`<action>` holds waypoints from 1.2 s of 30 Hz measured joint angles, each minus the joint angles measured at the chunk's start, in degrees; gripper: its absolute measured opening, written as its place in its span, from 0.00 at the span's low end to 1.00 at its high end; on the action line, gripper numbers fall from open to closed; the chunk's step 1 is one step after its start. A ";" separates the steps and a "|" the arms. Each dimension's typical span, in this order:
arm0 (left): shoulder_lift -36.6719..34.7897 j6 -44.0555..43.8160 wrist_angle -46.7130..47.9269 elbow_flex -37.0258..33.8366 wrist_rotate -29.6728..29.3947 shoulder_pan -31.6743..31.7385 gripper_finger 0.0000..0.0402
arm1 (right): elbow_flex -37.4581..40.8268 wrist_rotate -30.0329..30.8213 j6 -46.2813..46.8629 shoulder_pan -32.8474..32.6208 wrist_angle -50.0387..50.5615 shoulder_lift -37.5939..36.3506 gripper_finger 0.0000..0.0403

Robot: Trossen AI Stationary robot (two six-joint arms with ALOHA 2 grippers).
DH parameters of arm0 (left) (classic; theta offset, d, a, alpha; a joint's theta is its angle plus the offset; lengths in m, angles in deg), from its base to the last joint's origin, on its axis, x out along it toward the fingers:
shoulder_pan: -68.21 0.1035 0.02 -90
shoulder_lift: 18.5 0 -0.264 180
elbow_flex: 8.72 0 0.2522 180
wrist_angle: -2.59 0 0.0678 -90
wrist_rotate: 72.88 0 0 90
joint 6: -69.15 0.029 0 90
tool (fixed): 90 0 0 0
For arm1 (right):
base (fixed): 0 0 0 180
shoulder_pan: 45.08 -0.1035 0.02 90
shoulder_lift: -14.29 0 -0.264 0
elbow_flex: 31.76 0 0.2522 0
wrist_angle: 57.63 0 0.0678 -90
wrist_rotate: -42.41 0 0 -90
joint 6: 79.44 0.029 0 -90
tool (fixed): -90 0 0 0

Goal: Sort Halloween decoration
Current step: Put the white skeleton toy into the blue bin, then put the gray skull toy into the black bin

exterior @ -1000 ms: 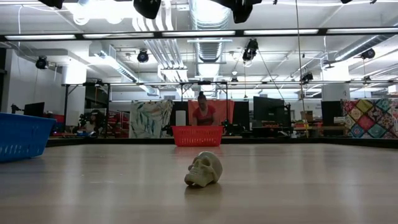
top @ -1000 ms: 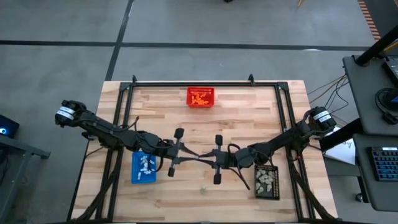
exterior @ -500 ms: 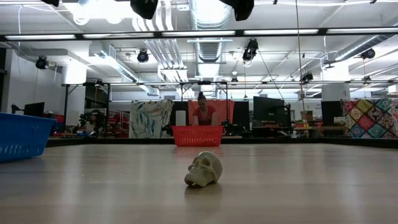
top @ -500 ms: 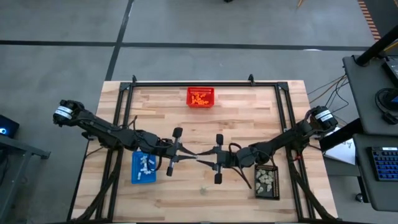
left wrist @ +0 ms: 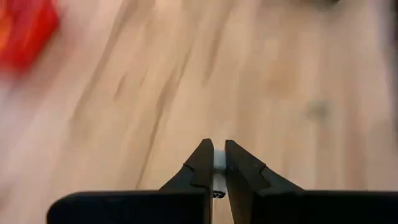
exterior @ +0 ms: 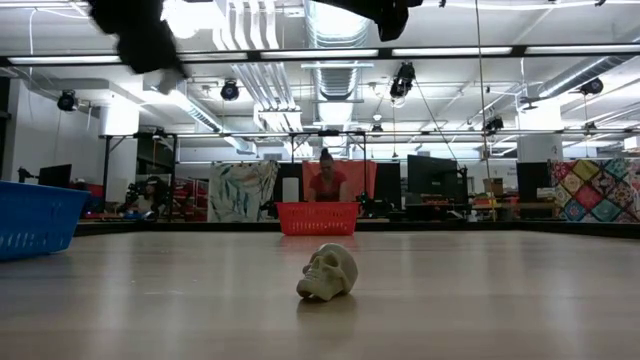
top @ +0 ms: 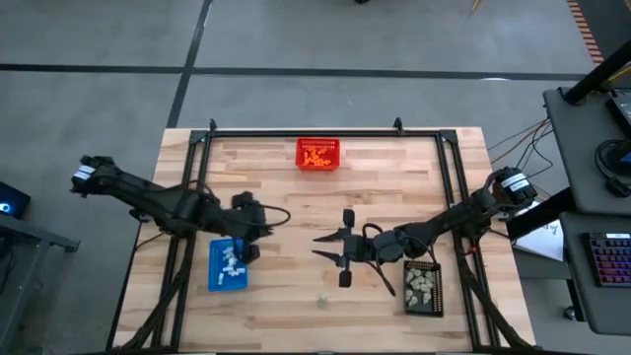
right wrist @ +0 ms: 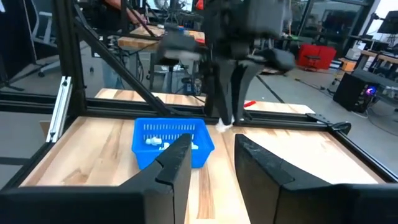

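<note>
1. Wooden surface (top: 394, 177) inside a black frame, grey floor around; the low view shows a workshop room with a person (exterior: 326, 180) behind the red basket (top: 318, 154).
2. Left gripper (left wrist: 215, 163) beside the blue tray (top: 227, 264), fingers pressed on a small white trinket (left wrist: 218, 163); more white pieces lie in the tray.
3. Pale skull (exterior: 329, 271) lies alone on the surface near the front edge, apart from both grippers.
4. Right gripper (top: 322, 247) at mid-surface, fingers spread, nothing between them.
5. Black tray (top: 422, 287) at right holds beige pieces.
</note>
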 joint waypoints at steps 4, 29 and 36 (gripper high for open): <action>3.89 -13.80 20.92 4.07 2.50 -0.54 0.01 | -0.04 -0.06 0.45 0.08 0.09 0.00 0.27; 22.59 -18.95 33.14 3.57 18.03 -3.26 0.10 | -0.09 -0.12 1.91 0.08 1.76 0.00 0.27; 22.57 -18.93 33.14 3.57 18.01 -3.26 0.16 | -0.09 -0.13 4.38 0.08 3.04 0.00 0.26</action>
